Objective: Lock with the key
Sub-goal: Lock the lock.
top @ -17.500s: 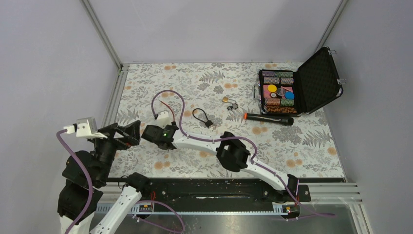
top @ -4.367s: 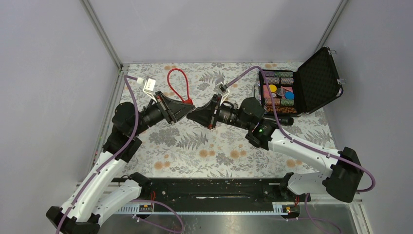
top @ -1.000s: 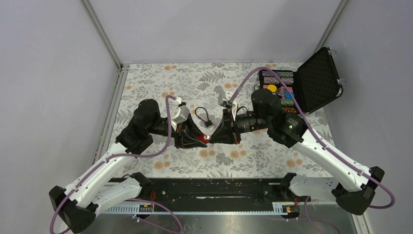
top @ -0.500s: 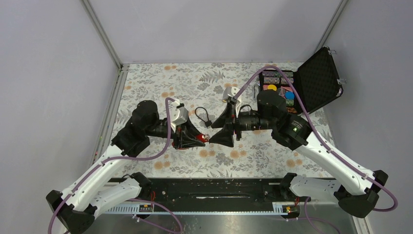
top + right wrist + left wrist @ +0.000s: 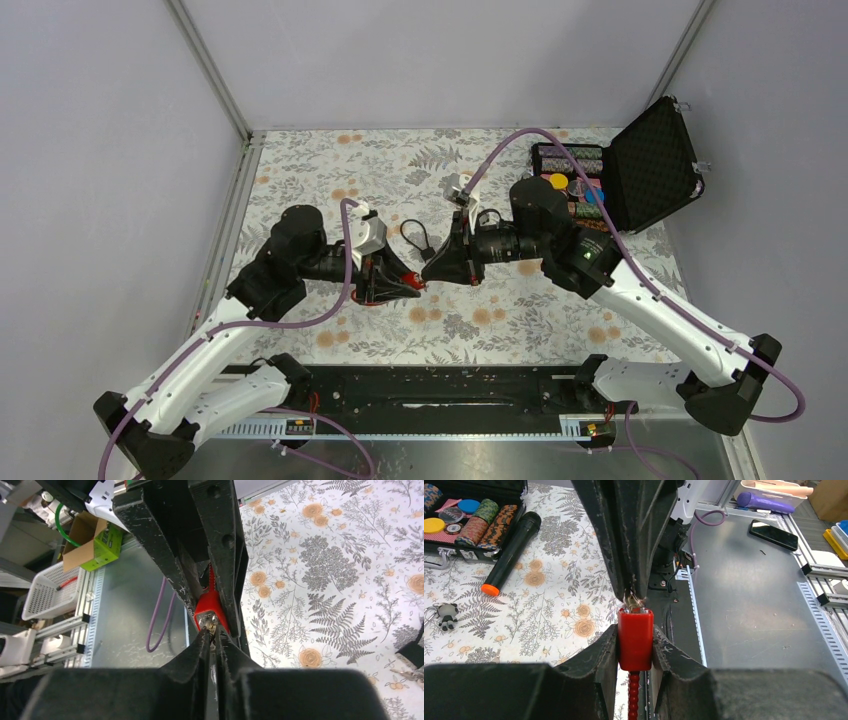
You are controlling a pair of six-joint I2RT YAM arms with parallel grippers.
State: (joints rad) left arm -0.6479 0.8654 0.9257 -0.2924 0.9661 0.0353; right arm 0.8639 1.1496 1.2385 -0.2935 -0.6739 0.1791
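Note:
My left gripper (image 5: 635,630) is shut on the red block of a red cable lock (image 5: 635,642). Its beaded red cable hangs down between the fingers. The key (image 5: 634,601), a small silvery and brass-coloured piece, stands in the block's end face. My right gripper (image 5: 211,630) is shut on it, fingertips against the red lock (image 5: 209,609). In the top view the left gripper (image 5: 405,285) and the right gripper (image 5: 428,272) meet tip to tip above the middle of the floral mat.
A black cable lock (image 5: 417,240) lies just behind the grippers. An open black case (image 5: 655,165) of poker chips stands at the back right, with a black microphone (image 5: 511,550) beside it. A small bear keychain (image 5: 445,616) lies on the mat.
The right gripper opened, drew back a little and turned its wrist, then came back to the lock's end and closed. The left gripper held the red lock still.

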